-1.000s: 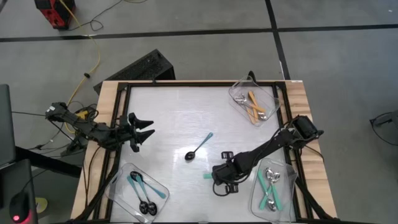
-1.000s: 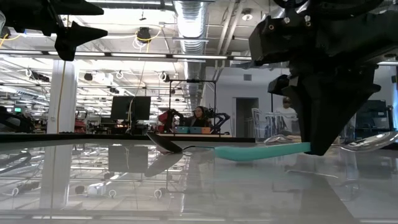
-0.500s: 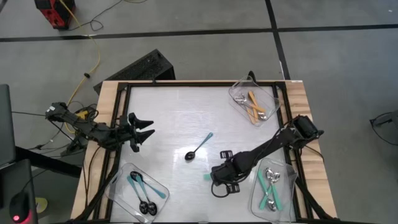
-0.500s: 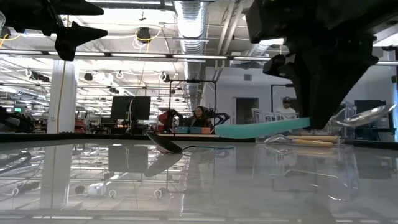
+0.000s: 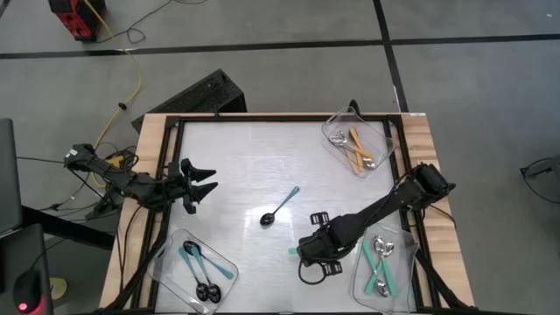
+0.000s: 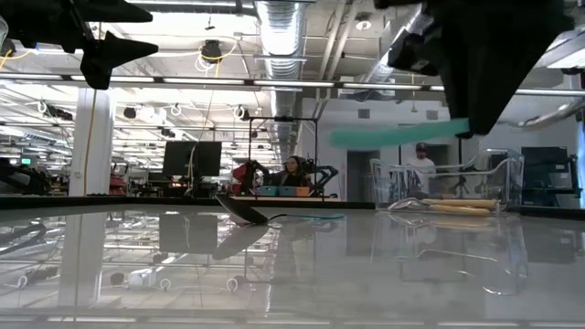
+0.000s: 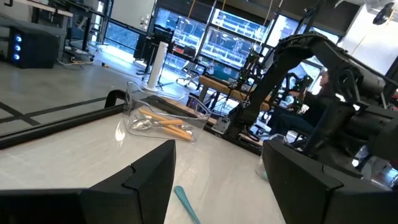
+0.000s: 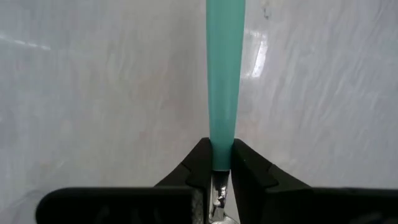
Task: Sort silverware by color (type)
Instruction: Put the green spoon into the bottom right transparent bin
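Above the table's near right part, the right gripper [image 5: 308, 252] hangs on its outstretched arm, fingers clamped on a teal-handled spoon [image 8: 224, 74] held level clear of the surface.

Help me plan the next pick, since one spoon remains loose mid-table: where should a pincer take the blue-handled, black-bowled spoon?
Grip the blue-handled spoon at mid-handle, coming straight down from above. It lies flat on the table with nothing beside it, bowl toward the front-left, and the thin straight handle suits fingers closing across it better than the rounded bowl would.
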Available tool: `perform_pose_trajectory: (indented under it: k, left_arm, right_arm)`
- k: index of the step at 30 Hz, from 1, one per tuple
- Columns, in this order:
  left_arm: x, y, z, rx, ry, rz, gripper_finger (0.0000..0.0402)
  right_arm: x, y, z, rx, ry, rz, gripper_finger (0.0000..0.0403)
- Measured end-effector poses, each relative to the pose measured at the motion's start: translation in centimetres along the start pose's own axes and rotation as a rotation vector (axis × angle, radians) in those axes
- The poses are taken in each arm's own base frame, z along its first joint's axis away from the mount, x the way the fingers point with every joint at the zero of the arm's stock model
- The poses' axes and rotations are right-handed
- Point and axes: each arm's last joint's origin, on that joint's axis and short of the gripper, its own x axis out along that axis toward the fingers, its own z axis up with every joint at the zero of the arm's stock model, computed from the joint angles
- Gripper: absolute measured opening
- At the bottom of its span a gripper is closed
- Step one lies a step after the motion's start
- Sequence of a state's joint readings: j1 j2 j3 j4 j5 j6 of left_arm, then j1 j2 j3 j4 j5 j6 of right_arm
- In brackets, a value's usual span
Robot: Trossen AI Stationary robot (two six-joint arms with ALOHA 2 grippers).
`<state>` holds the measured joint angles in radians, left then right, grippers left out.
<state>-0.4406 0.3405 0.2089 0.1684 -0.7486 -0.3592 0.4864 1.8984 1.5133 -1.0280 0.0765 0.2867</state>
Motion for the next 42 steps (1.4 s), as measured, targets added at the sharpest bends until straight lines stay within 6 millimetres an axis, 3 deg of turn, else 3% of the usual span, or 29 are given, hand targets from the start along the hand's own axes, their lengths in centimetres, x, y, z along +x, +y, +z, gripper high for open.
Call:
perform_pose_trajectory:
  k: [10,19,32,42]
  left_arm:
    - [0.0,0.0,0.0,0.001,0.001,0.000,0.0226]
    - [0.0,0.0,0.0,0.001,0.001,0.000,0.0226]
    - [0.0,0.0,0.0,0.011,0.003,0.001,0.0226]
    - [0.0,0.0,0.0,0.011,0.003,0.001,0.0226]
  right_arm:
    - [-2.4,1.5,-0.5,-0.029,0.045,-0.054,0.0066]
    - [-5.5,2.4,-2.5,0.068,0.069,-0.078,0.0066]
    - [-11.0,3.3,-7.2,0.468,0.035,-0.117,0.0066]
    - [-12.0,5.1,-9.7,0.748,0.038,-0.174,0.0066]
